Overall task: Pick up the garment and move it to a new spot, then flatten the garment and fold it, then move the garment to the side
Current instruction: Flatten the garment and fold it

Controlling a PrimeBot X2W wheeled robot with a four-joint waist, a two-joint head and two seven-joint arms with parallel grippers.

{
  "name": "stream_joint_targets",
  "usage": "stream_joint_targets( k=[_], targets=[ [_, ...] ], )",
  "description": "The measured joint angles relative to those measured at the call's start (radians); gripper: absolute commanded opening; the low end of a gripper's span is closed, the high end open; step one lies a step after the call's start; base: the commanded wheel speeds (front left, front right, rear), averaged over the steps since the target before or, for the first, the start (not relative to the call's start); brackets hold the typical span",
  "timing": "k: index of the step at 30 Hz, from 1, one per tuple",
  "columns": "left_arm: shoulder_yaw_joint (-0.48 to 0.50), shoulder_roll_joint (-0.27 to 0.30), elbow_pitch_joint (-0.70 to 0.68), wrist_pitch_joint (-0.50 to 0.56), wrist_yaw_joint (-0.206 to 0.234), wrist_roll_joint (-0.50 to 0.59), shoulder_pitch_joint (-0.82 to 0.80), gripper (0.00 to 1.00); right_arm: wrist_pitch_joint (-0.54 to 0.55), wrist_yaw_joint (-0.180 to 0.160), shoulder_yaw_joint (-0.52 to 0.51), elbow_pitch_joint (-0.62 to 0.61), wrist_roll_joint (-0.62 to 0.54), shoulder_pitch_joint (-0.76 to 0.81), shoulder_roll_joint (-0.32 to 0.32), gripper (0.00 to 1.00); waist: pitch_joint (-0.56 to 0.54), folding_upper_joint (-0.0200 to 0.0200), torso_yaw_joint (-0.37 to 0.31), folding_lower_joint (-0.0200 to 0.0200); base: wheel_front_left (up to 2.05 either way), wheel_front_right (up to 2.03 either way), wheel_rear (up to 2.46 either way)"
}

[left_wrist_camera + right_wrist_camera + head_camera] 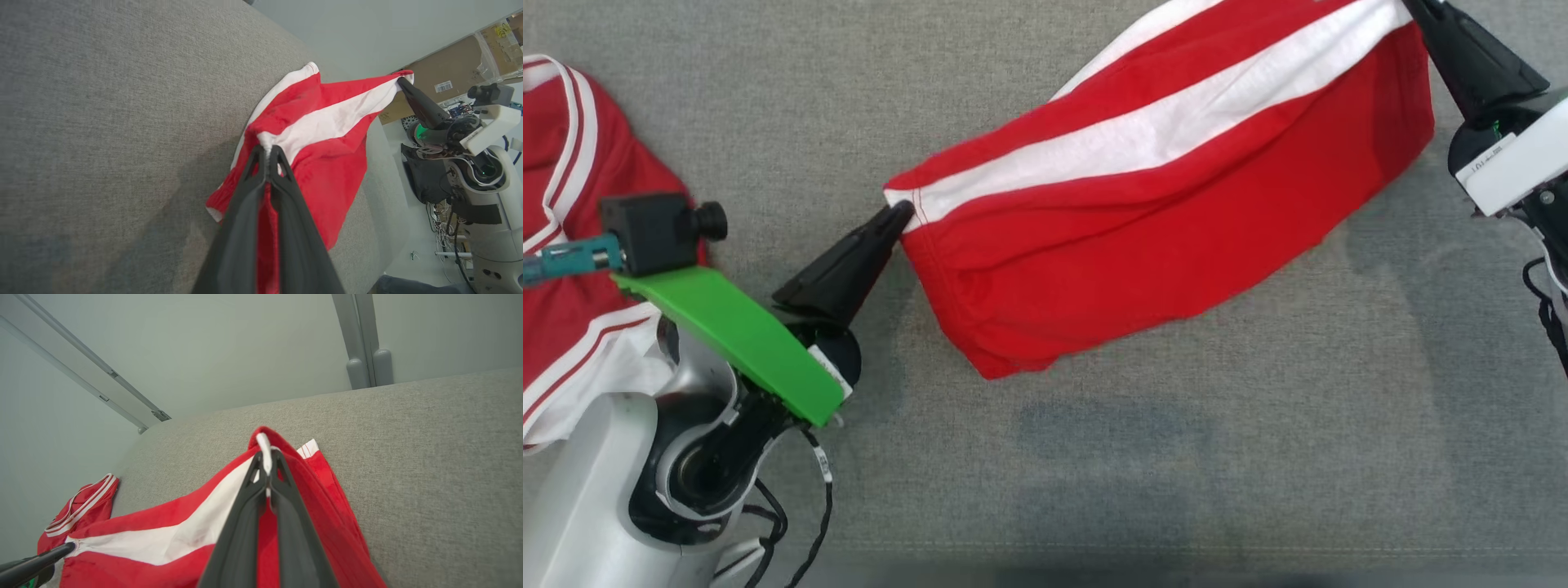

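Note:
The garment [1176,212] is red cloth with a broad white stripe, held stretched between both grippers above the grey cushion. My left gripper [900,214] is shut on its upper-left corner, where the white stripe ends. In the left wrist view the left gripper [267,152] pinches that bunched corner of the garment [327,134]. My right gripper [1413,6] is shut on the upper-right corner at the top edge of the head view. The right wrist view shows the right gripper [266,457] clamped on a fold of the garment [163,535]. The cloth sags down between the two holds.
A second red garment with white trim [564,204] lies at the far left of the grey cushion [1176,457], partly under my left arm. The cushion's far edge meets a pale wall [229,351]. Cardboard boxes [453,73] stand beyond the cushion's end.

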Motion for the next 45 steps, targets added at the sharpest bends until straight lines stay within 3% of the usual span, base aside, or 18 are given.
stream_joint_targets(
  k=[14, 28, 41, 42, 44, 45],
  targets=[
    [-0.007, -0.064, 0.121, -0.045, -0.005, 0.026, -0.093, 0.00, -0.002, 0.011, 0.049, 0.153, -0.061, -0.148, 0.014, 0.00, 0.129, 0.0000, 0.046, -0.0001, 0.00, 0.00, 0.00],
    [-0.029, -0.105, 0.192, -0.091, -0.047, 0.056, -0.123, 0.00, -0.033, 0.028, 0.085, 0.279, -0.121, -0.235, 0.014, 0.00, 0.126, 0.0000, 0.072, -0.0001, 0.00, 0.00, 0.00],
    [-0.050, -0.129, 0.231, -0.118, -0.059, 0.070, -0.137, 0.00, -0.067, 0.037, 0.101, 0.383, -0.145, -0.284, 0.022, 0.00, 0.096, 0.0000, 0.097, -0.0002, 0.00, 0.00, 0.00],
    [-0.050, -0.130, 0.233, -0.120, -0.059, 0.071, -0.137, 0.00, -0.069, 0.037, 0.104, 0.388, -0.147, -0.289, 0.023, 0.03, 0.094, 0.0000, 0.098, -0.0002, 0.00, 0.00, 0.00],
    [-0.050, -0.131, 0.244, -0.129, -0.059, 0.075, -0.137, 0.06, -0.086, 0.037, 0.108, 0.397, -0.163, -0.293, 0.023, 0.47, 0.092, 0.0000, 0.098, -0.0002, 0.00, 0.00, 0.00],
    [-0.050, -0.131, 0.249, -0.132, -0.059, 0.080, -0.137, 0.24, -0.094, 0.037, 0.108, 0.404, -0.168, -0.295, 0.023, 0.91, 0.091, 0.0000, 0.098, -0.0002, 0.00, 0.00, 0.00]
  ],
)
